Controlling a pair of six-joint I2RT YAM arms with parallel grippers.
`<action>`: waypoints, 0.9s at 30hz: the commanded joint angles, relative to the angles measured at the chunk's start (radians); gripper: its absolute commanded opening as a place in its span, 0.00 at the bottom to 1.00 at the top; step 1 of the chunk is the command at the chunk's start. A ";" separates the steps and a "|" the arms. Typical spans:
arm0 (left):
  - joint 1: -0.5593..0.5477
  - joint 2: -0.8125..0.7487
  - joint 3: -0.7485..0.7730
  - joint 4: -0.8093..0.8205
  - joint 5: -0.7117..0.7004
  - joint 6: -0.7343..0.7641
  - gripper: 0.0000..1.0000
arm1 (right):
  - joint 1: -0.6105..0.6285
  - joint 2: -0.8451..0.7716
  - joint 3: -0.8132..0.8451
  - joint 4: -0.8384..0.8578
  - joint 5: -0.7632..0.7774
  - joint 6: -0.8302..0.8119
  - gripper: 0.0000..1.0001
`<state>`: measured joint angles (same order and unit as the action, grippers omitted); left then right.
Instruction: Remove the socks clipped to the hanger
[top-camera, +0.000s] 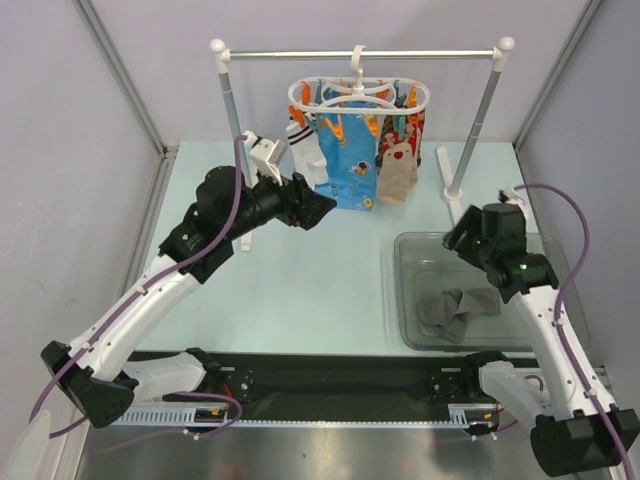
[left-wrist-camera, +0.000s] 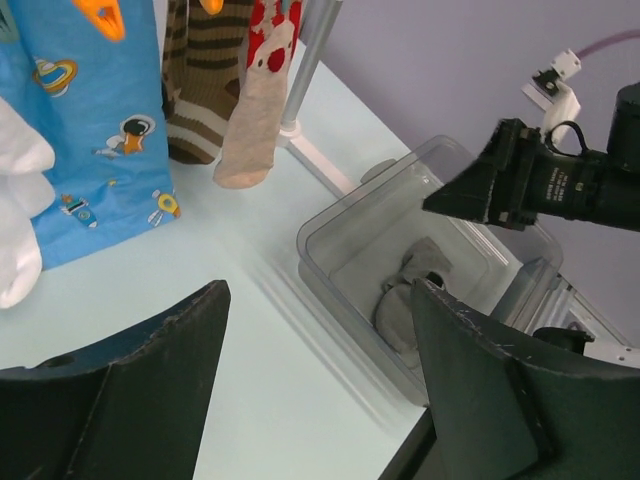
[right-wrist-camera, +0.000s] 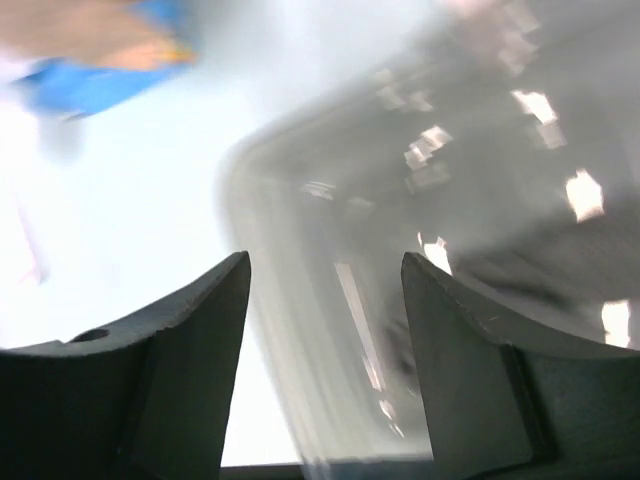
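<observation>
The white oval hanger (top-camera: 358, 95) hangs by its hook from the rail, orange clips holding socks. A white sock with black stripes (top-camera: 300, 150) is at its left, a brown striped sock (left-wrist-camera: 205, 90) and a beige sock with red marks (top-camera: 398, 170) at its right. A grey sock (top-camera: 455, 310) lies in the clear bin (top-camera: 410, 250). My left gripper (top-camera: 322, 210) is open and empty, just in front of and below the hanging items. My right gripper (top-camera: 462, 235) hovers open and empty over the bin's far left corner. The right wrist view is motion-blurred, showing the bin wall (right-wrist-camera: 260, 200) between my fingers.
A blue cartoon-print cloth (top-camera: 345, 165) hangs at the hanger's middle. The silver rail (top-camera: 360, 54) rests on two white-capped posts, whose feet (top-camera: 445, 175) stand on the table. Grey walls close in both sides.
</observation>
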<state>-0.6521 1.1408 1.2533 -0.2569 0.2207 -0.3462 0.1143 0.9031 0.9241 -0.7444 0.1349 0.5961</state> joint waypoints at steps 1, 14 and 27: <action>-0.003 -0.013 -0.052 0.103 0.042 0.007 0.78 | 0.151 0.092 0.045 0.337 0.008 -0.093 0.68; -0.003 -0.041 -0.161 0.174 -0.064 -0.047 0.77 | 0.266 0.571 0.327 0.806 0.061 -0.321 0.86; -0.001 0.030 -0.189 0.240 -0.050 -0.119 0.75 | 0.312 0.737 0.395 0.905 0.270 -0.294 0.61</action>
<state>-0.6521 1.1587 1.0744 -0.0742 0.1608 -0.4294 0.4252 1.6463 1.2869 0.0948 0.3073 0.2962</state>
